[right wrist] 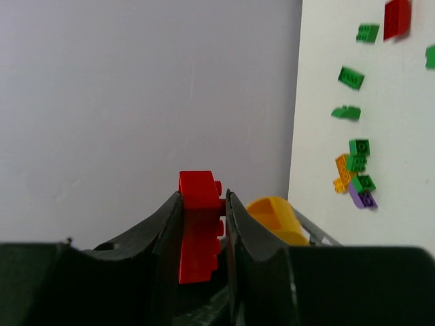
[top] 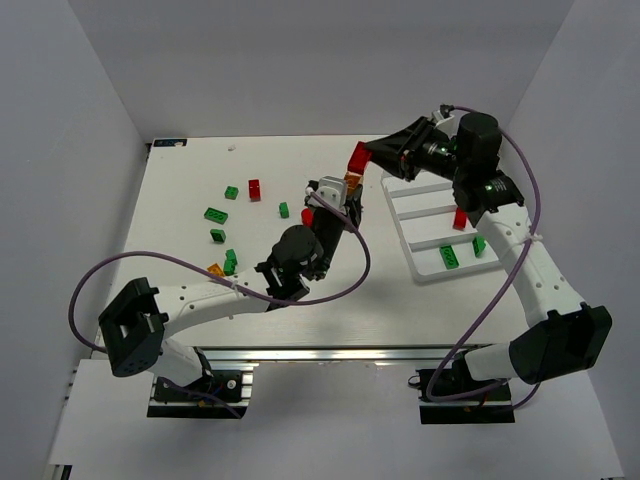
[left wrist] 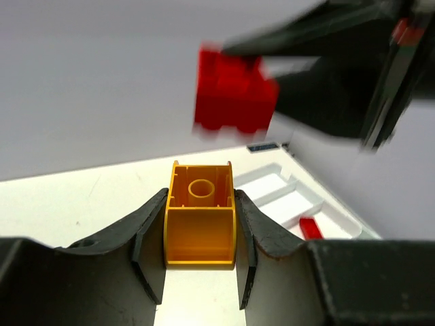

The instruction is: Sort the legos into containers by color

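Bricks sit in both pincers at once. The left gripper [left wrist: 201, 198] pinches a glossy yellow-orange plastic brick [left wrist: 200, 227] by its smooth side walls. The brick's hollow underside, with its round tube, faces the wrist camera, a grip that likely sets the flat faces square to the pads. The right gripper [right wrist: 204, 197] is clamped on a red studded plastic brick [right wrist: 198, 238], its studs poking out sideways between the black fingers. It holds the brick lifted above the table, just left of the shallow white plastic tray with thin raised dividers [top: 412, 205] and close to the left gripper. Both carried pieces appear bound for that tray on the right. Its middle compartment holds one small red brick [top: 459, 219] and its near compartment two green bricks [top: 449, 257]; the right arm partly hides the far compartment. Loose pieces lie scattered on the matte white table [top: 180, 180] to the left: several green pieces [top: 216, 214], another red brick [top: 255, 189], and an orange piece [top: 214, 268] beside a green one.
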Controlling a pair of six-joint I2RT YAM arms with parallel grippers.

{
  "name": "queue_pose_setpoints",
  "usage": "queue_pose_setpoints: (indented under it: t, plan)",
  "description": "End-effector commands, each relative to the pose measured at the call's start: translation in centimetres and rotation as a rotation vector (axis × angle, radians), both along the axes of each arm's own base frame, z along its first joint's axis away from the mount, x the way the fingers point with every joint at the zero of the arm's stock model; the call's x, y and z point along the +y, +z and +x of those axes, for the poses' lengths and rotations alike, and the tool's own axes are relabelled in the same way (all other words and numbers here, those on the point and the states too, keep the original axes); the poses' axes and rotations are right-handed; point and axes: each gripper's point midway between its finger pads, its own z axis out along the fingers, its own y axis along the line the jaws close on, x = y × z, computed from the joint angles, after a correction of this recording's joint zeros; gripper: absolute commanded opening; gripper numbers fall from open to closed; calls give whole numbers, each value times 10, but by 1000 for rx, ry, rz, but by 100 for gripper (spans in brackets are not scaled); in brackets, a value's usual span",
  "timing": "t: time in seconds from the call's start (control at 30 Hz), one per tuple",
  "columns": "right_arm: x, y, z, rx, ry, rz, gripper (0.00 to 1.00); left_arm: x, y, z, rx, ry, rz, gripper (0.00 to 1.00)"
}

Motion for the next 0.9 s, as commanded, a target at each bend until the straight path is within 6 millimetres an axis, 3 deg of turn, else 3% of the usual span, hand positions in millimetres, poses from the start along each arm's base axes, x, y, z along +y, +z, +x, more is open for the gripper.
queue_pose_setpoints:
  t: [0.0,0.27,0.37,0.43,0.6,0.67,0.7,0.73,0.87]
  plan:
    - [-15,51,7,-121,-51,75,0,9,-3,0,20,3,-2,3]
    - [-24,53,15,-133,-82,76,0,12,-10,2,34,3,-4,3]
    - [-45,46,30,-185,-137,28,0,15,-9,1,40,3,-7,2]
    - [-70,36,46,-219,-195,-33,0,16,-8,0,49,-1,-7,2]
    - [-124,-14,70,-409,-279,-466,0,12,-19,-11,150,-79,-29,2]
    - [-143,-43,71,-488,-281,-661,0,9,-31,-18,197,-122,-38,2]
    - [-149,-47,68,-527,-287,-726,0,7,-30,-23,208,-153,-51,2]
    - [-156,-70,67,-518,-278,-793,0,6,-37,-26,227,-171,-51,2]
    - [-192,-118,69,-534,-289,-1058,0,3,-51,-40,291,-242,-77,2]
